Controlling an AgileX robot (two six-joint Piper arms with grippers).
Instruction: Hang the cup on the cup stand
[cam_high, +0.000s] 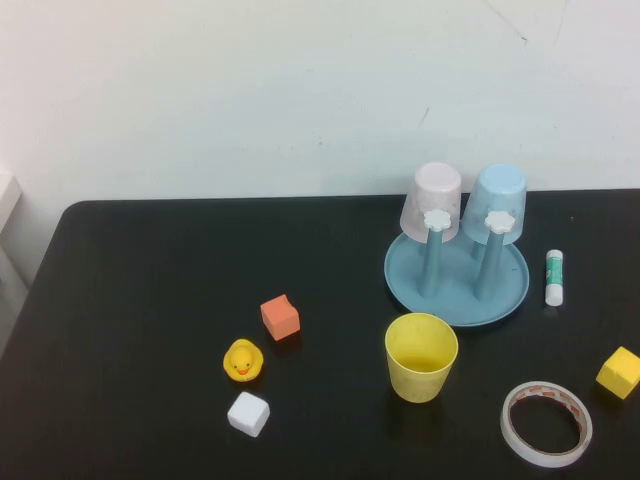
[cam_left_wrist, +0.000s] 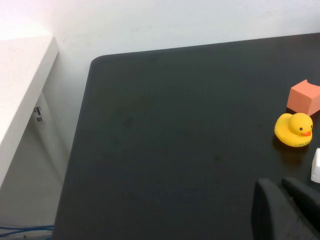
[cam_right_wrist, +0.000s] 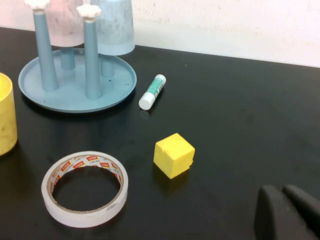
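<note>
We count three cups. One yellow cup stands upright on the black table, just in front of the cup stand; one pink cup and one blue cup sit inverted on its rear pegs. Two front pegs are bare. We count three blocks: orange block, white block, yellow block. One rubber duck, one glue stick and one tape roll complete the set. The left gripper and right gripper hover low over the table's near side, fingers together, holding nothing.
</note>
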